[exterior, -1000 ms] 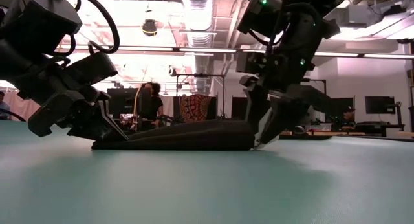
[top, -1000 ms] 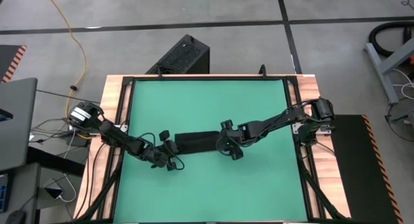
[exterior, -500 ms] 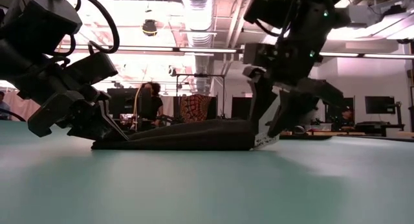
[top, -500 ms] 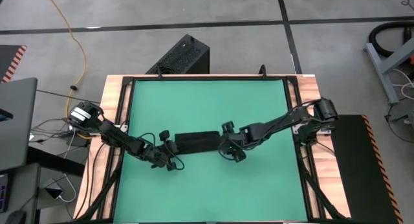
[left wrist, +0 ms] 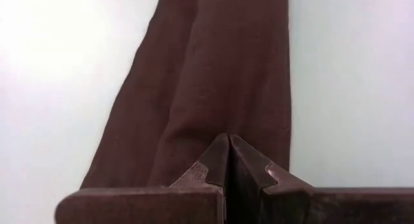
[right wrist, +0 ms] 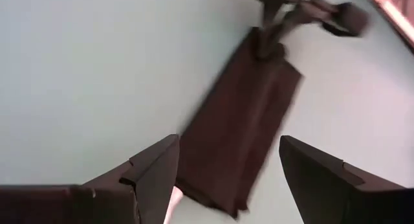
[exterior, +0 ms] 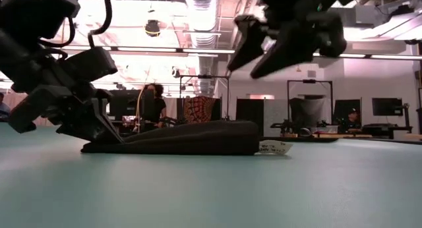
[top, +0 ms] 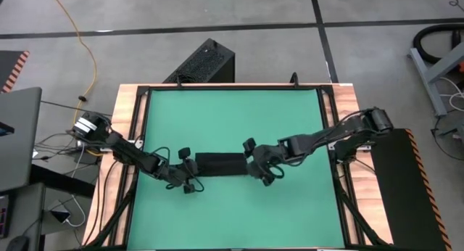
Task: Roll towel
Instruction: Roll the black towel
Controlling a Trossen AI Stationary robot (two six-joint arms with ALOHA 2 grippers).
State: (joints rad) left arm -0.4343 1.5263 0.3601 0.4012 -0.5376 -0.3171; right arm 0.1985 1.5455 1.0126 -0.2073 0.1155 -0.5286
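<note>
Left gripper is pressed together, pinching the towel's left end; right gripper hangs spread above its right end. Lying mid-table as a flat folded strip, the towel looks barely rolled; most rolling remains.

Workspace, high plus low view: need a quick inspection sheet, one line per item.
Surface: green mat in a wooden-edged frame, bare around the towel.
Job's things: black towel lies mid-table as a long folded strip; white tag on the mat at its right end.
Clutter: nothing seen on the mat.
End effectors: left end effector shut on the towel's left end, low on the mat; right end effector open, raised above the towel's right end, not touching it.
Cables: yellow cord on the floor; loose wires beside the table's left edge.
Surroundings: black vented box behind the table; a person in the room beyond.
</note>
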